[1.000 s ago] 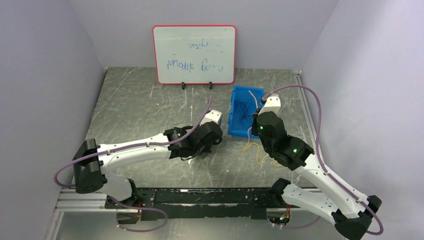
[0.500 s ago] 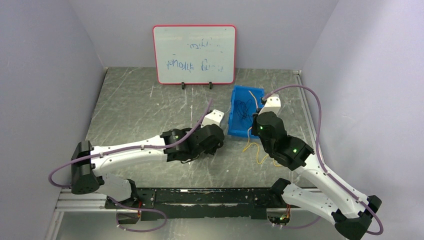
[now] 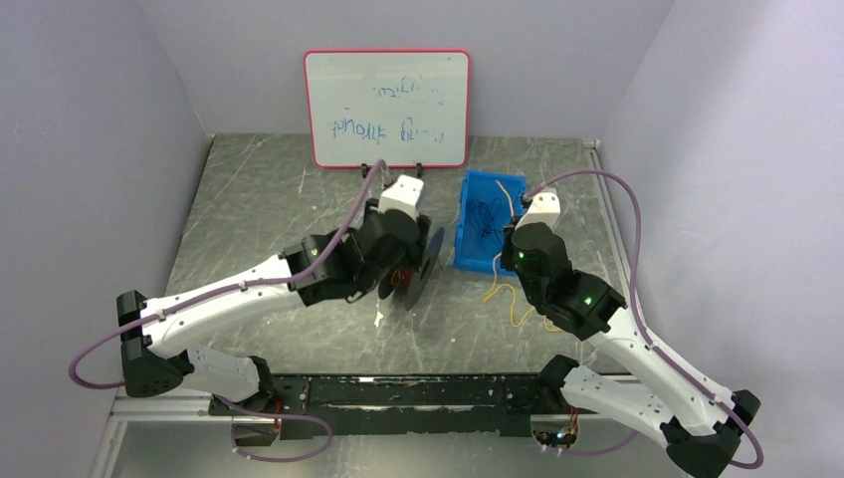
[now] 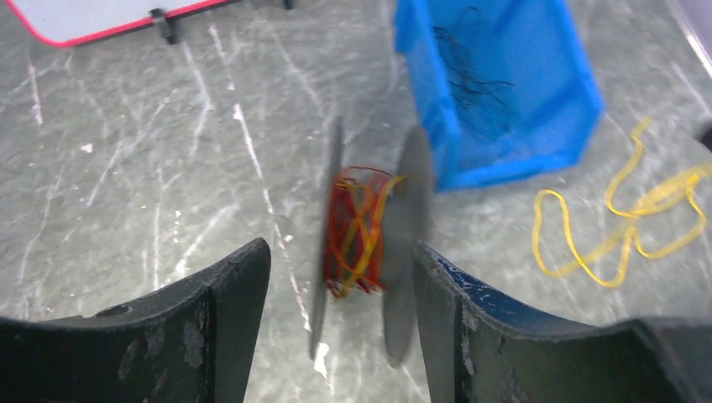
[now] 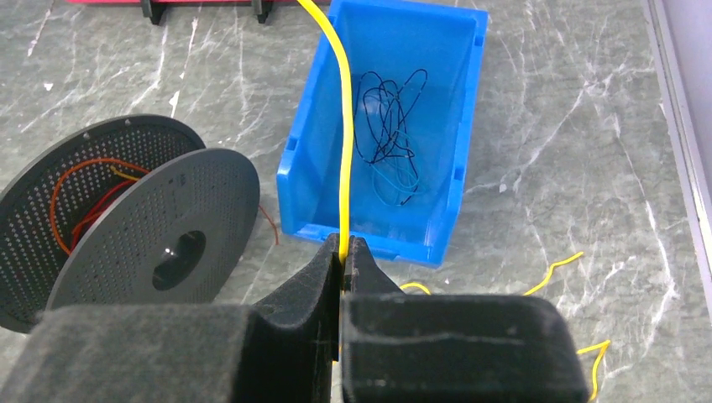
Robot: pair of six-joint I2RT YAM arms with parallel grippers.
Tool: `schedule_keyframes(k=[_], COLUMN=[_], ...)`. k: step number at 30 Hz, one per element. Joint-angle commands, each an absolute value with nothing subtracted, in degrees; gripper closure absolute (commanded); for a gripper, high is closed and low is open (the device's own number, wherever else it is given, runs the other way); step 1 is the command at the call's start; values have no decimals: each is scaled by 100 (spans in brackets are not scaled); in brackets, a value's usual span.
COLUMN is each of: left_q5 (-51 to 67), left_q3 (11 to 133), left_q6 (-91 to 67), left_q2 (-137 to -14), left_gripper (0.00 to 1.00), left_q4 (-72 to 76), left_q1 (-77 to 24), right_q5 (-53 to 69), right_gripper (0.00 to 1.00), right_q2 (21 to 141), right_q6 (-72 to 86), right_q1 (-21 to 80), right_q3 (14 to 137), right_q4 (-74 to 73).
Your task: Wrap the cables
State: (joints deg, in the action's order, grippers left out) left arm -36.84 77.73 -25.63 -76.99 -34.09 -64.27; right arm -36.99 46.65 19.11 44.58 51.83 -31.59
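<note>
Standing on the grey worktop (image 3: 269, 199): a whiteboard (image 3: 386, 108) at 12 o'clock, a blue bin (image 3: 476, 257) at 1 o'clock holding thin dark wire (image 5: 388, 126), and a black spool (image 3: 430, 261) upright at centre, partly wound with red-orange wire. The yellow cable (image 5: 343, 151) is clamped between the right fingers (image 5: 323, 269); its loose loops lie at the bin's 6 o'clock. The left fingers (image 4: 227, 294) are apart, framing the spool.
</note>
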Motion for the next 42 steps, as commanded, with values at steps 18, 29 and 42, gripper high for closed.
schedule_keyframes(k=[18,29,42], left_q5=[-1366,-1248,-1393], left_q3=[7388,7468,7462], left_q6=[-2162,-1936,-1898], left_q2=[-8693,-8981,-8871], left_gripper=[45,87,93], left_q4=[-2336,-2207,-2245], left_q1=[-4745,-4574,-4568], right_q5=[-3639,-3634,-3647], right_gripper=[100,100,100], right_q2=[4571,4601,4613], right_q6=[1926,1916,1933], right_q1=[4412,4412,4415], right_q3=[4958,4946,4939], right_q4=[-3104,-3075,-3066])
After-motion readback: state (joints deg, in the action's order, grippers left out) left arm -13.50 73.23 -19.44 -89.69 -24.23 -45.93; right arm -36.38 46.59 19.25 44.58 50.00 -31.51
